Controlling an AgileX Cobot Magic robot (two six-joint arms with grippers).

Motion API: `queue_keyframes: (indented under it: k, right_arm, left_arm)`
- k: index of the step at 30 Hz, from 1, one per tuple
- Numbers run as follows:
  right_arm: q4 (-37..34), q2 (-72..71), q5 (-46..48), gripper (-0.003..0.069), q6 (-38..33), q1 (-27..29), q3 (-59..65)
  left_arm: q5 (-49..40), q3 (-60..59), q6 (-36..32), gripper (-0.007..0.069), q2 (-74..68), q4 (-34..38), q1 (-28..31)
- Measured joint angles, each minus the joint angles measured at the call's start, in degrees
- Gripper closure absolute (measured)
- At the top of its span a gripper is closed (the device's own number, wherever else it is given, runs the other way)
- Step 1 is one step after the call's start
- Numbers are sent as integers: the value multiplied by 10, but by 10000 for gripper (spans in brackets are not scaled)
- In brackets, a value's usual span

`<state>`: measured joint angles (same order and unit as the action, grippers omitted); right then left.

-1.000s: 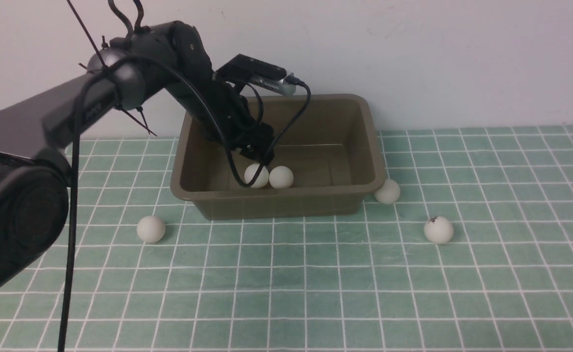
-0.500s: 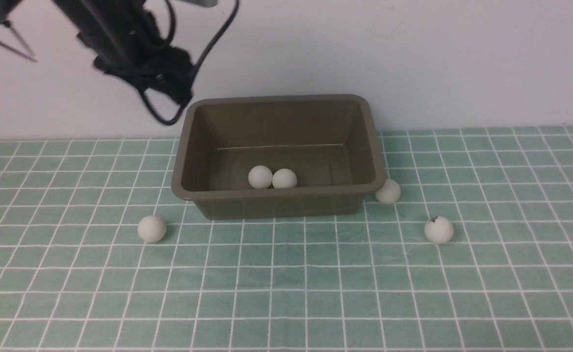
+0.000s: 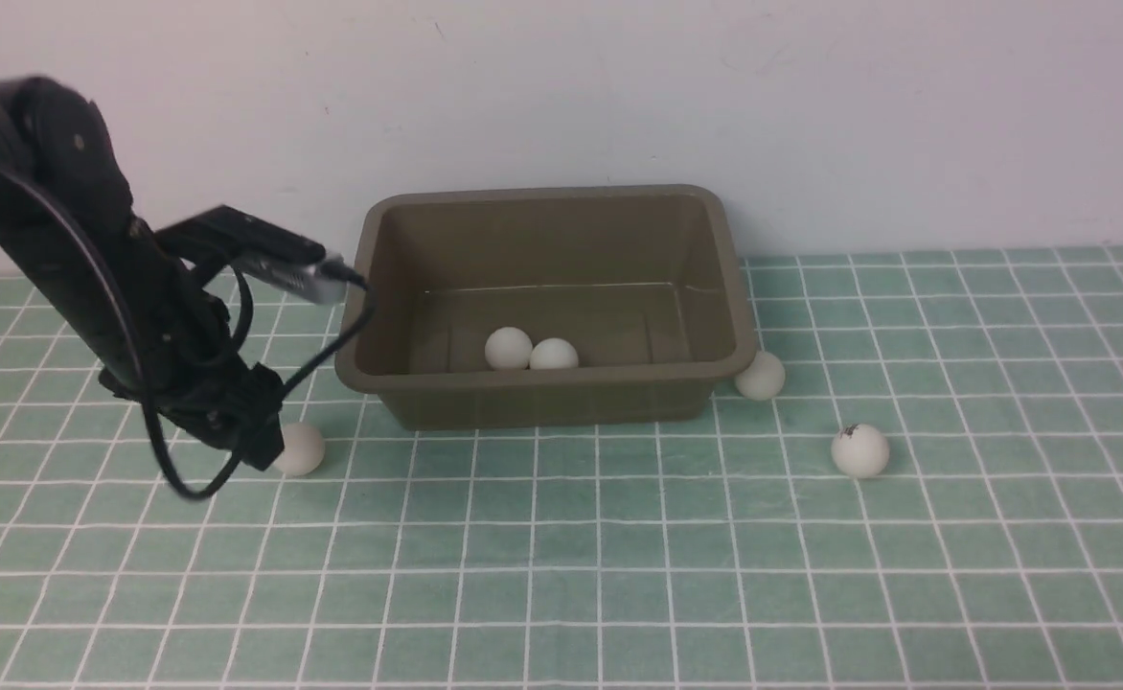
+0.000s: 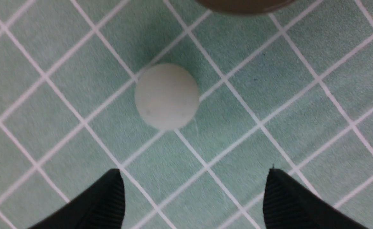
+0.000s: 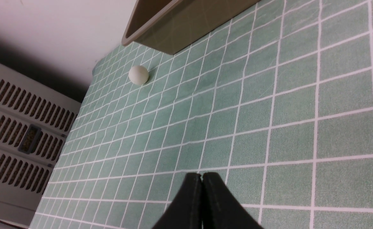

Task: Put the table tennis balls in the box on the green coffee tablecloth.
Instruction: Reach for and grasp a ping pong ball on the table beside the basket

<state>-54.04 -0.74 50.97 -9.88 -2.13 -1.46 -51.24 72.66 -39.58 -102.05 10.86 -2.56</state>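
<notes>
Five small matte white plastic balls on my screens. Two sit side by side on the floor of the rectangular olive-brown plastic box (image 3: pixel 542 398), which has rounded corners, a flared rim and no lid: inner-left ball (image 3: pixel 508 348) and inner-right ball (image 3: pixel 554 354). They look to be touching.

The other three are out on the teal-green tablecloth (image 3: pixel 619 537), a matte weave gridded with thin white lines:
- The left ball (image 3: pixel 303 448) is near the box's left front corner.
- The corner ball (image 3: pixel 760 375) is tucked at the right front corner under the rim; I can't tell whether it touches.
- The marked ball (image 3: pixel 859 450), with a small dark speck on top, is further right and clear of the box.

The left pincer (image 3: pixel 257 443) is still well above the cloth, higher than the left ball. In the left wrist view its jaws (image 4: pixel 193 173) are spread wide and hold nothing. The black ribbed fingers (image 4: pixel 110 200) stop short of the left ball (image 4: pixel 166 96), which lies free on the cloth, with the box rim (image 4: pixel 243 3) just beyond.

The right pincer (image 5: pixel 202 178) shows only in its own wrist view, jaws pressed together and empty, above bare cloth. That view also shows one box corner (image 5: pixel 186 28), one ball (image 5: pixel 138 75) I can't identify, and a slotted grey panel (image 5: pixel 14 127) that the front view misses.
</notes>
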Motion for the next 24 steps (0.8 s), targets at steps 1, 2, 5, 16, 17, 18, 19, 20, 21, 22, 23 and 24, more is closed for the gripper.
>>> queue_keyframes:
  k: [1, 2, 5, 16, 17, 18, 19, 20, 21, 22, 23, 24]
  right_arm:
    - [0, 0, 0, 675, 0, 0, 0]
    - [0, 0, 0, 675, 0, 0, 0]
    - [0, 0, 1, 675, 0, 0, 0]
    - [-2, 0, 6, 675, 0, 0, 0]
    - [-3, 0, 7, 675, 0, 0, 0]
    - [-5, 0, 7, 675, 0, 0, 0]
    - [-5, 0, 7, 675, 0, 0, 0]
    - [-7, 0, 9, 675, 0, 0, 0]
    - [-8, 0, 9, 675, 0, 0, 0]
    - [-9, 0, 9, 675, 0, 0, 0]
    - [-9, 0, 9, 675, 0, 0, 0]
    - [-9, 0, 10, 675, 0, 0, 0]
  left_arm:
    - [13, -4, -19, 104, -1, 5, 0]
    - [28, -6, -41, 104, -2, 10, 0]
    - [60, -6, -87, 104, -9, 35, 0]
    - [117, -6, -138, 104, -56, 83, 0]
    - [122, -7, -139, 104, -64, 85, 0]
    - [125, -7, -139, 104, -70, 85, 0]
    - [127, -7, -139, 104, -74, 86, 0]
    - [131, -7, -139, 104, -82, 86, 0]
    - [133, -7, -139, 104, -87, 88, 0]
    - [138, -7, -139, 104, -91, 88, 0]
    - [145, -7, -139, 104, -98, 90, 0]
    - [149, -7, -139, 104, -103, 91, 0]
